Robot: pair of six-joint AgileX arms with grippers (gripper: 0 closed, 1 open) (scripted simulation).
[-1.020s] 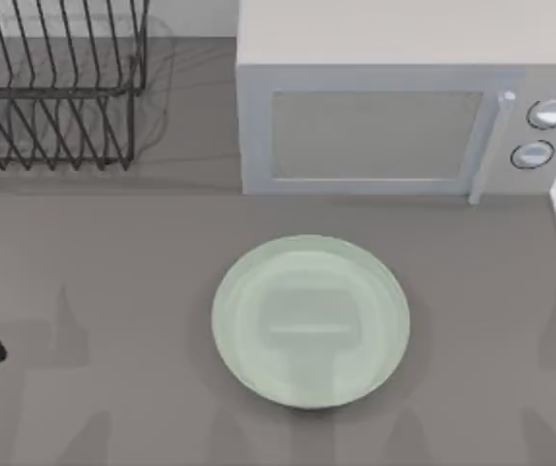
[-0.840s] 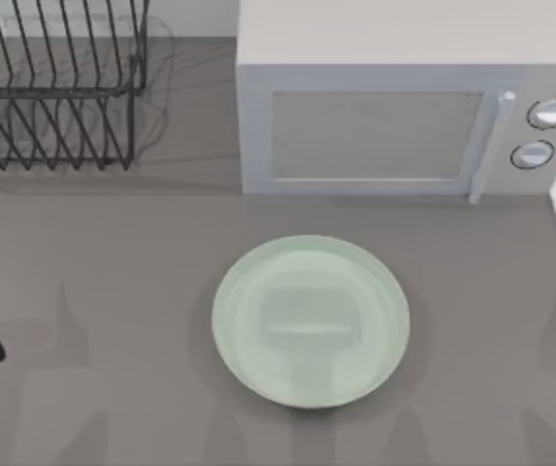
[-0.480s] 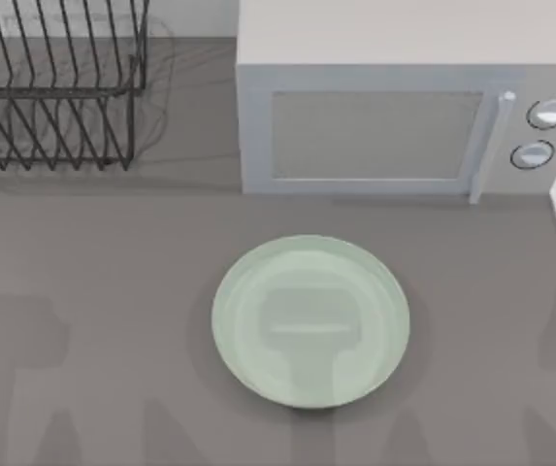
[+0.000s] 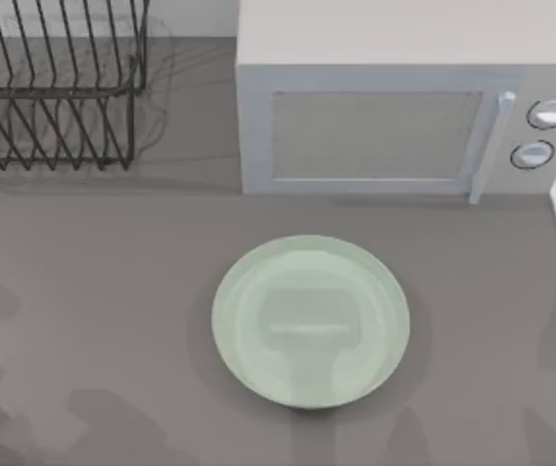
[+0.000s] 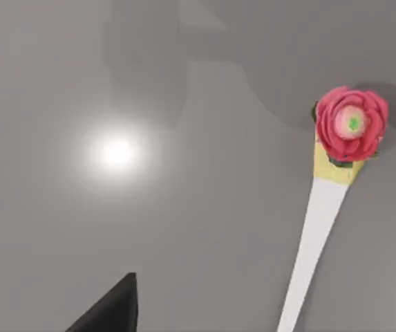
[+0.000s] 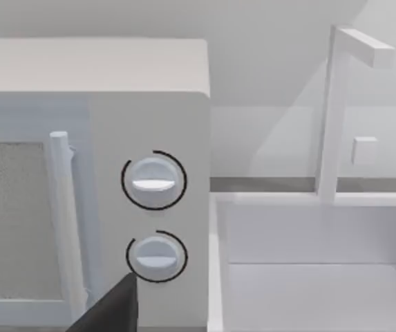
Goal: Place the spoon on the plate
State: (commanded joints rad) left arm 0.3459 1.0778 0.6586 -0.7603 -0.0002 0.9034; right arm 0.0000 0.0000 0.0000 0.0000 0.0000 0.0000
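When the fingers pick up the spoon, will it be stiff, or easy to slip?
The spoon probably stays stiff: its white handle looks thin, flat and straight. It may slip, being narrow and smooth. The flower-like red knob at its end might make that end heavier.

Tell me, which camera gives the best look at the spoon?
The left wrist view: the spoon lies on the grey table, its white handle ending in a red flower-like knob. The top view looks at the plate, the right wrist view at the microwave.
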